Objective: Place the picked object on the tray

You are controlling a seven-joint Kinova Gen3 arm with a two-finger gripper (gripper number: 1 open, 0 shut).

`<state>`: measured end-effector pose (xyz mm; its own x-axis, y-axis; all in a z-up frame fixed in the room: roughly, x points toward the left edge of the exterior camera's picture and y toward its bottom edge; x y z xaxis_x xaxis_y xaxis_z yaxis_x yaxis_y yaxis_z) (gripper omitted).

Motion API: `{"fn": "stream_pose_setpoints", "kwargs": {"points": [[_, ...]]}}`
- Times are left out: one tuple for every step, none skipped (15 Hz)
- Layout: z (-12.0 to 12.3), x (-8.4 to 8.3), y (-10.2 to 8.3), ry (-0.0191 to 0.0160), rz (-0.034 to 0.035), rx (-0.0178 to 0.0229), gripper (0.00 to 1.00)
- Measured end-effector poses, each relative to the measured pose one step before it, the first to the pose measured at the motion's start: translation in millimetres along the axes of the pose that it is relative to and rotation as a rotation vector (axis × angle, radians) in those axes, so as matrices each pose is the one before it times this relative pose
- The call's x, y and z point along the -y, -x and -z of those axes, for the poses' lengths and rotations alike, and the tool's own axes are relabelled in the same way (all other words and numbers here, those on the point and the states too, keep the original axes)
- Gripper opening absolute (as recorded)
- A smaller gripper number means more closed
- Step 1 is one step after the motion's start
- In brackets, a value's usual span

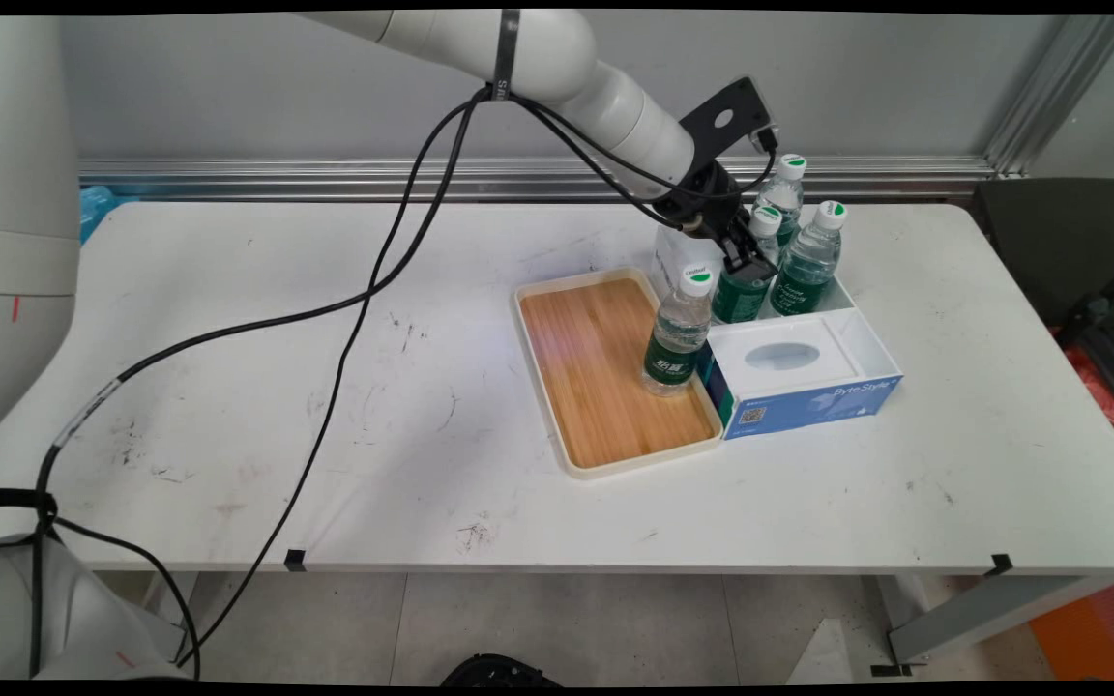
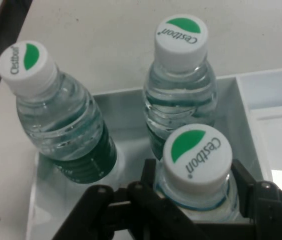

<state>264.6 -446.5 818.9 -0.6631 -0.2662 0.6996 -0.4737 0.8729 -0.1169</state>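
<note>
White table (image 1: pixel 325 387); end effector (image 2: pixel 196 182) seemingly clasps green-labelled, white-capped bottle (image 2: pixel 197 155).

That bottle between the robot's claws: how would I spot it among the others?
Find the white bin behind the blue tissue box, right of the wooden tray. Three bottles stand in it. Yours is the one nearest the tray, its neck flanked by the black gripper; the other two stand free.

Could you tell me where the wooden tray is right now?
In the main view, the cream-rimmed wooden tray lies right of the table's centre, against the blue-and-white tissue box, with one green-labelled water bottle standing on it.
</note>
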Motion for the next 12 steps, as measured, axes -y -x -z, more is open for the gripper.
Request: {"fn": "stream_pose_setpoints", "kwargs": {"points": [[2.12,0.41,-2.85,-0.00251,-0.00183,-0.00444,0.00],[3.05,0.87,-3.57,-0.00394,-0.00228,-0.00574,0.00],[2.76,0.63,-3.67,-0.00291,-0.00357,-0.00475,0.00],[4.38,1.05,-3.86,-0.00555,-0.00321,-0.00504,0.00],[2.50,0.60,-2.53,-0.00309,-0.00230,-0.00324,0.00],[4.04,0.69,-4.24,-0.00406,-0.00421,-0.00440,0.00],[5.31,0.87,-4.58,-0.00553,-0.00365,-0.00437,0.00],[5.61,0.71,-4.74,-0.00561,-0.00331,-0.00376,0.00],[6.11,0.92,-3.16,-0.00651,-0.00165,-0.00108,0.00],[7.67,1.10,-3.68,-0.00823,-0.00056,0.00006,0.00],[6.04,0.72,-3.54,-0.00611,-0.00127,0.00011,0.00],[9.03,1.55,-2.11,-0.01054,0.00407,0.00169,0.00]]}}
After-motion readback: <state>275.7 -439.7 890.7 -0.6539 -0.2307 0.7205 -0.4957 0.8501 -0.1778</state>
